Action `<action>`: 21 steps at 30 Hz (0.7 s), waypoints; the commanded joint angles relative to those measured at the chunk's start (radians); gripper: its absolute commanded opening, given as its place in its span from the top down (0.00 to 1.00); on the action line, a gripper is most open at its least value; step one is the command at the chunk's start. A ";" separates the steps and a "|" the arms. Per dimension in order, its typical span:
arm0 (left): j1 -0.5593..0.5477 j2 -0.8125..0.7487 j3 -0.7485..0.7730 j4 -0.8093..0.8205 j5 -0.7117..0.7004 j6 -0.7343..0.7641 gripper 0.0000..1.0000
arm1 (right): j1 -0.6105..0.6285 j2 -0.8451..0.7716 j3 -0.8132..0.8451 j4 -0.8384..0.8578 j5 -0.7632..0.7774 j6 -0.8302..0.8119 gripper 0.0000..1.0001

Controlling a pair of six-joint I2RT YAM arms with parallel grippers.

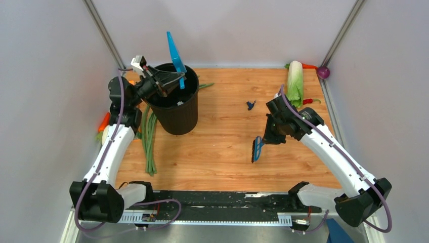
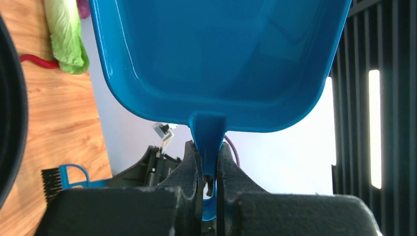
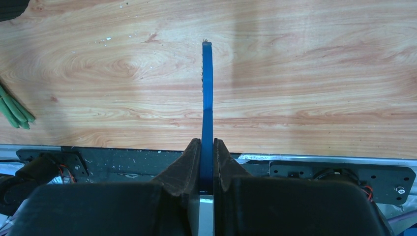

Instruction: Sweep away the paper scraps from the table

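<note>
My left gripper (image 1: 174, 78) is shut on the handle of the light blue dustpan (image 1: 175, 55) and holds it upended over the black bin (image 1: 174, 109). In the left wrist view the fingers (image 2: 194, 167) clamp the handle, and the pan (image 2: 221, 59) looks empty inside. My right gripper (image 1: 268, 136) is shut on the blue hand brush (image 1: 257, 148), bristles down, over the middle of the table (image 1: 222, 152). The right wrist view shows the brush (image 3: 207, 88) edge-on between the fingers (image 3: 193, 162). One dark navy paper scrap (image 1: 250, 105) lies on the wood, beyond the brush.
Long green beans (image 1: 148, 136) lie left of the bin. A cabbage (image 1: 295, 83), a red chilli (image 1: 307, 101) and a purple ball (image 1: 324, 72) sit at the back right corner. A carrot (image 1: 103, 121) lies by the left wall. A black rail (image 1: 217, 200) runs along the near edge.
</note>
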 commanded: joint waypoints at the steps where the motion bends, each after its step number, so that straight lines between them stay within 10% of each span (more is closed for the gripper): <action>1: 0.007 0.004 0.089 -0.012 0.072 0.031 1.00 | -0.004 0.006 0.007 0.033 0.004 -0.013 1.00; 7: -0.025 0.085 0.522 -0.995 -0.016 0.781 1.00 | -0.026 0.101 0.149 0.040 0.030 -0.077 1.00; 21: -0.583 0.265 0.835 -1.653 -0.754 1.203 1.00 | -0.196 0.498 0.631 0.068 -0.030 -0.226 1.00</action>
